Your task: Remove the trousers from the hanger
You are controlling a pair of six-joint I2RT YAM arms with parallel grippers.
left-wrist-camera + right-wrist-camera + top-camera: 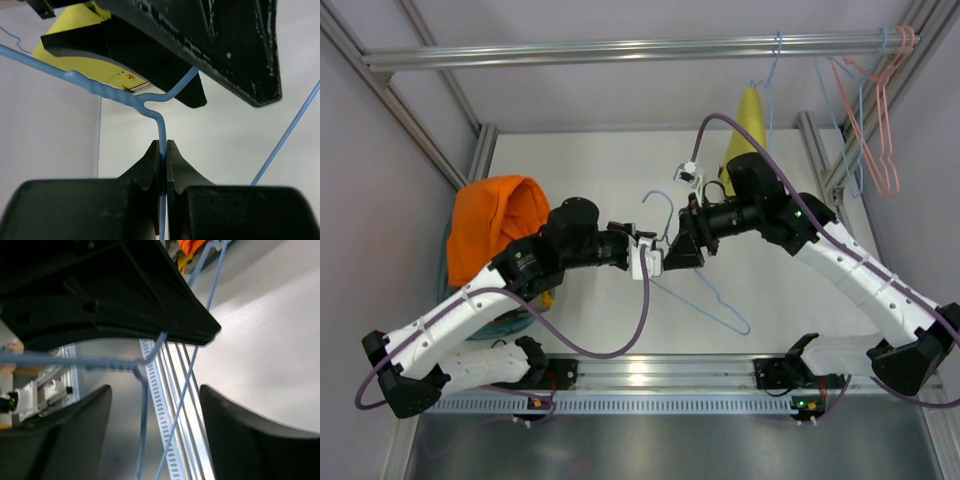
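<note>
Pinched shut on the hanger (716, 301), my left gripper (650, 262) sat nose to nose with my right gripper (680, 247) over the table (580, 170) in the overhead view; the trousers (498, 226) lay heaped at the table's left edge, well apart from the hanger, which carried no cloth. From my left wrist, both fingers (150, 165) pressed the hanger's wire just below its twisted neck. From my right wrist, my fingers (75, 425) stood wide; the wire passed between them untouched; the trousers showed as an orange scrap at the top.
</note>
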